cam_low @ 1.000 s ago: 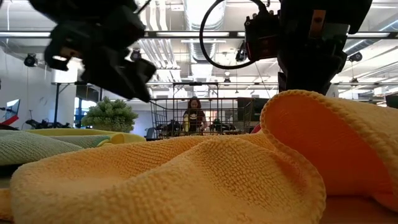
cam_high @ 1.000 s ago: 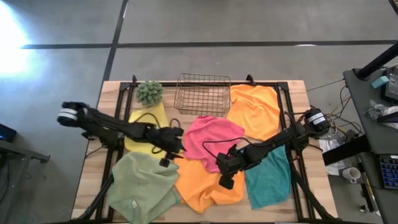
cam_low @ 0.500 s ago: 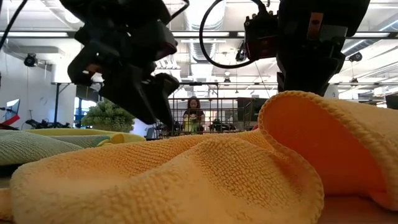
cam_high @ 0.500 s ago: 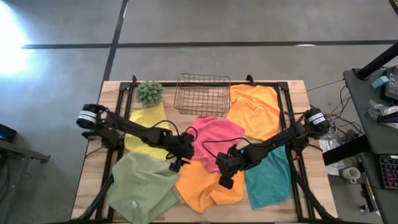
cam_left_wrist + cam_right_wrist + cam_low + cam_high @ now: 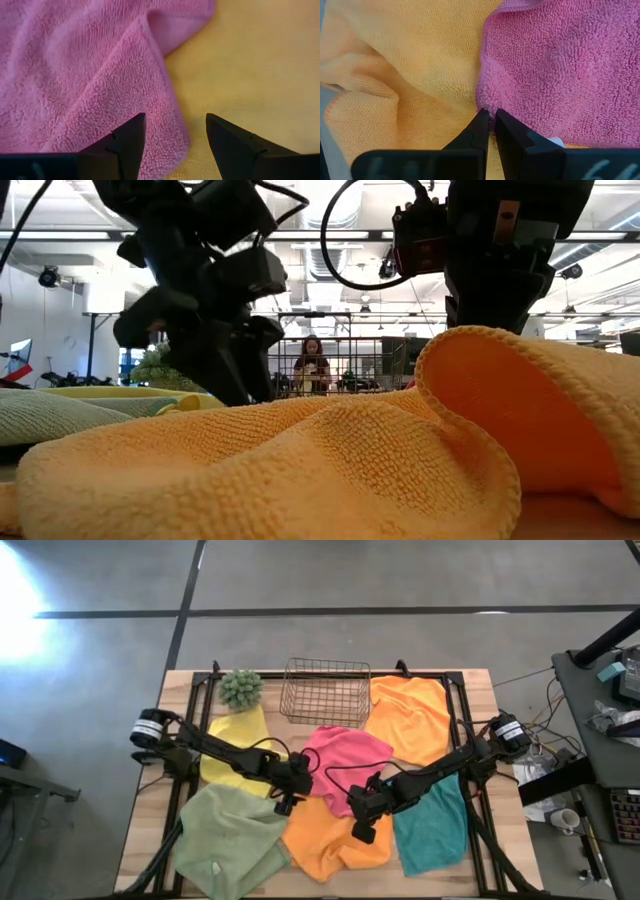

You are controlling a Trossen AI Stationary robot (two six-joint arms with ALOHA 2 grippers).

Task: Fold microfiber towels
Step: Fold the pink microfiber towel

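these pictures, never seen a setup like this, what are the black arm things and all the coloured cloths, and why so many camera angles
They are two robot arms at a wooden table, each ending in a two-finger gripper. One picture looks straight down, one looks level across the tabletop, and one comes from each wrist. On the table lie six microfiber towels: a pink towel, two orange, a yellow, a teal and a sage green one, plus a wire basket and a small spiky plant. The left gripper is open, straddling the pink towel's edge. The right gripper is shut, pinching another corner of the same pink towel.
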